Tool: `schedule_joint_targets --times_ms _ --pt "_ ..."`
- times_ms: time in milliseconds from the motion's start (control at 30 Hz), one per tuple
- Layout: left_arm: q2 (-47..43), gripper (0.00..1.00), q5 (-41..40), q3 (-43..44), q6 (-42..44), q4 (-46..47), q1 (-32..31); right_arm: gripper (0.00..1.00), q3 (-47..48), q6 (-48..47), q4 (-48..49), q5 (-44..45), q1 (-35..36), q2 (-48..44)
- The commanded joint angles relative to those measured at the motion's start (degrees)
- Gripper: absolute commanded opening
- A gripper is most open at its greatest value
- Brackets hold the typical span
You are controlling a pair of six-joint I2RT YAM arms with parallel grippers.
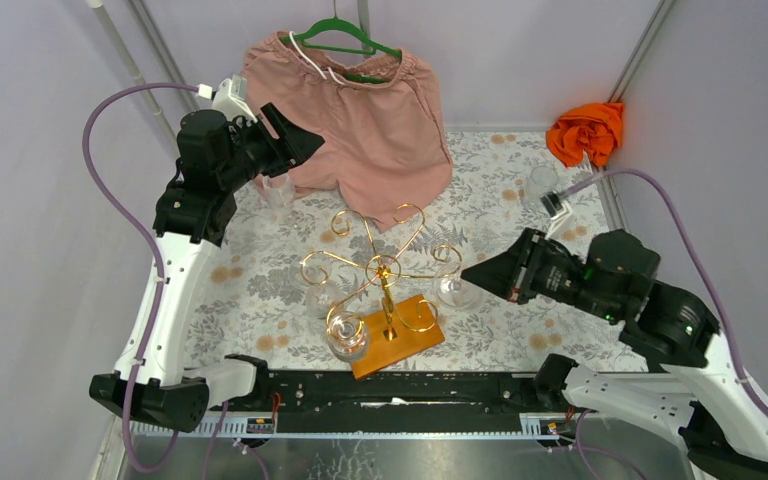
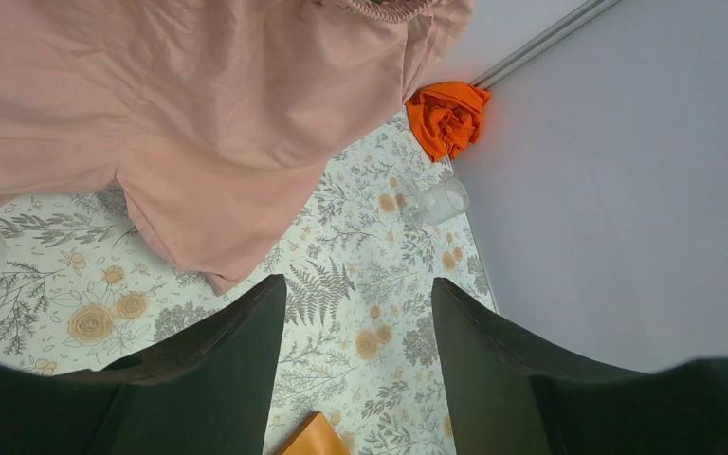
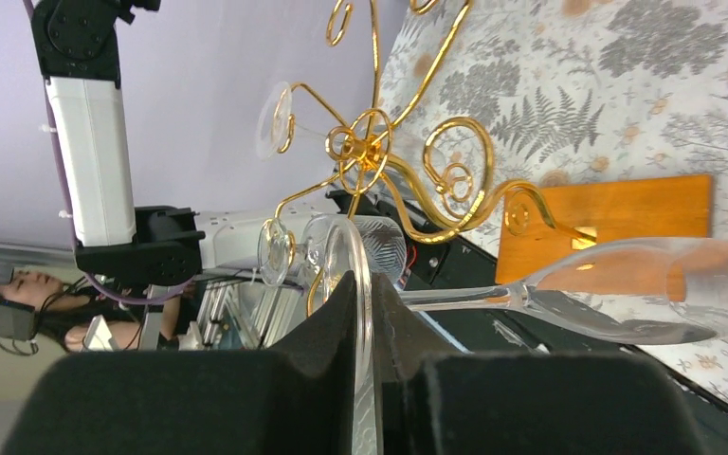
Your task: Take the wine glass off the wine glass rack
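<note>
Floral-print counter (image 1: pixel 520 300) sat inside plain grey walls, with pink shorts (image 1: pixel 360 120) on a green hanger (image 1: pixel 345 35) at the back. Right tool (image 3: pixel 362 284) was almost closed, pinching the rim of the foot (image 3: pixel 368 270) of the wine glass (image 3: pixel 626 284). Stem and bowl hung down below that tool's tips, just beside the nearest scroll arm of the wine glass rack (image 1: pixel 385 268), gold metal on an orange wooden base (image 1: pixel 397 337). Couldn't tell whether the foot was clear of the arm. Left tool (image 2: pixel 358 284) stood open and empty, well apart from the rack, shorts just ahead of it. Glass judged light, thin, stiff, slick and breakable. Foot edge or stem is the place to hold, not the bowl, with a modest squeeze and no twisting against the metal; an edge pinch could slip. No brand, label or readable writing anywhere.
</note>
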Motion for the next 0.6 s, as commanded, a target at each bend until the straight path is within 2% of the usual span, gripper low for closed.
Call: schedule_joint_targets --times_ms 0,133,267,567 --pt "-0.84 0.66 0.18 0.05 0.9 0.6 -0.39 0.0 5.3 -1.15 -6.33 8.46 0.4 -1.98" --pt "-0.37 0.66 0.25 0.0 1.04 0.72 -0.39 0.0 10.06 -2.93 -10.97 14.48 0.4 -1.68" --pt "0.46 0.66 0.68 0.02 0.65 1.94 -0.38 0.0 14.71 -6.93 -11.31 18.92 0.38 1.11" --pt "6.02 0.66 7.65 0.91 -2.66 11.32 -0.03 0.0 33.6 -23.04 -6.88 31.29 0.39 16.78"
